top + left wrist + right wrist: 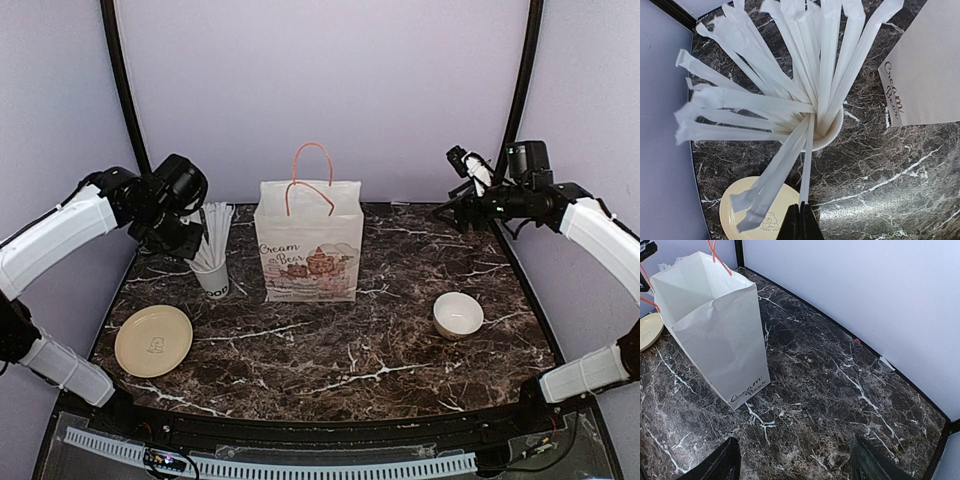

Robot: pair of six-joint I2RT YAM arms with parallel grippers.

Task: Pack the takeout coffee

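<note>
i'm clenching the left gripper (801, 222) on a wrapped straw (807, 165) from the far-left cup (212, 276); the right gripper (795, 462) is hanging released and empty. the takeout coffee isn't showing anywhere, perhaps already inside the bag (308, 245), so i'm judging packing nearly done.

White-shelled left arm (50, 240) and right arm (600, 235), black joints, black claw fingers (720, 465)

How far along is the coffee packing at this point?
Done: unclear; no lidded coffee cup shows on the table, and the bag hides its contents. In hand: left fingers shut on a wrapped straw from the straw cup. Left: probably that straw into the bag; right fingers open, empty.
</note>
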